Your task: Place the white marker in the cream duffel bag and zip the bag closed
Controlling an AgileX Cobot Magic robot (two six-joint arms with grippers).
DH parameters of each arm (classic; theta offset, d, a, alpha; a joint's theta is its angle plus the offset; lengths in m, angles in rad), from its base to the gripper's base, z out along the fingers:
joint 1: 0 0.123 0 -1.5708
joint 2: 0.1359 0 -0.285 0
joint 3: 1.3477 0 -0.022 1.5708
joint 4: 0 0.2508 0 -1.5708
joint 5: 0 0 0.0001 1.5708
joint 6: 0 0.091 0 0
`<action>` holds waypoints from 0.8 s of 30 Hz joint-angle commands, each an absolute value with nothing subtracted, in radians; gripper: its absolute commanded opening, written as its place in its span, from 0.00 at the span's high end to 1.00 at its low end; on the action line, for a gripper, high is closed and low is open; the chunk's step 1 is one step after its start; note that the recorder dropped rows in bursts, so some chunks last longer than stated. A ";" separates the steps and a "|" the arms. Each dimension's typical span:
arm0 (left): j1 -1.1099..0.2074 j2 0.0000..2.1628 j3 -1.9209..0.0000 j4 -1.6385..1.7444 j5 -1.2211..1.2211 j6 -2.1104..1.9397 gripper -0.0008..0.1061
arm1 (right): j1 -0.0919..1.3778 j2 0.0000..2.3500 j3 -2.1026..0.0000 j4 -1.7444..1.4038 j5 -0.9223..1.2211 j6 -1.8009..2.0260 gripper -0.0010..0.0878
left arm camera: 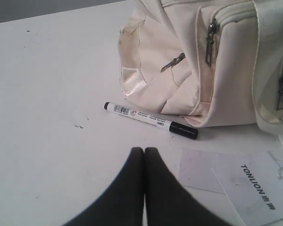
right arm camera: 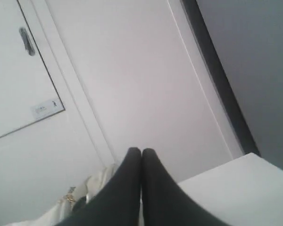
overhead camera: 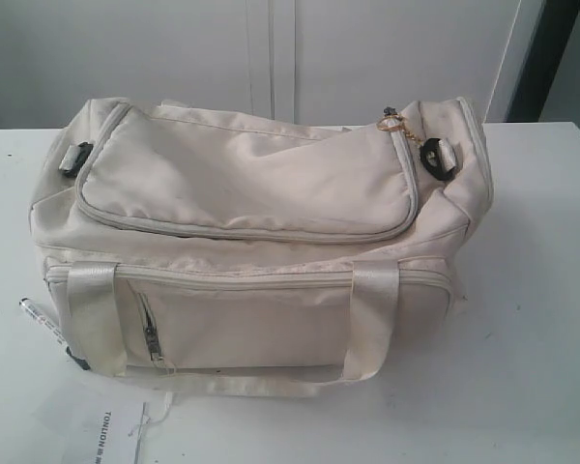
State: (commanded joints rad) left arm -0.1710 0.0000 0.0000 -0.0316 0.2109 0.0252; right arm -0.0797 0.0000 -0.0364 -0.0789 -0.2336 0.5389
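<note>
The cream duffel bag (overhead camera: 256,237) fills the middle of the white table, its curved top flap lying flat. A gold charm hangs at the flap's far right corner. The white marker (left arm camera: 150,120) with a black cap lies on the table against the bag's left end; in the exterior view nearly all of it shows at the bag's front left. My left gripper (left arm camera: 144,150) is shut and empty, raised well above the table. My right gripper (right arm camera: 141,151) is shut and empty, raised, pointing at the wall behind; a corner of the bag (right arm camera: 96,186) shows beneath it. Neither arm appears in the exterior view.
A printed white paper sheet (overhead camera: 116,425) lies at the table's front left, beside the marker, also in the left wrist view (left arm camera: 254,186). White cabinet doors (right arm camera: 108,70) stand behind the table. The table's right edge (overhead camera: 561,130) is near the bag's right end.
</note>
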 joint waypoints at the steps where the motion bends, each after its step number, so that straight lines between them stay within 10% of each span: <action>1: -0.171 0.000 0.000 -0.032 0.211 0.025 0.99 | -0.080 0.000 -0.074 -0.119 -0.234 0.539 0.99; 24: -0.171 0.000 0.000 -0.032 0.211 0.025 0.99 | -0.080 0.616 -0.645 -0.269 0.172 0.325 0.99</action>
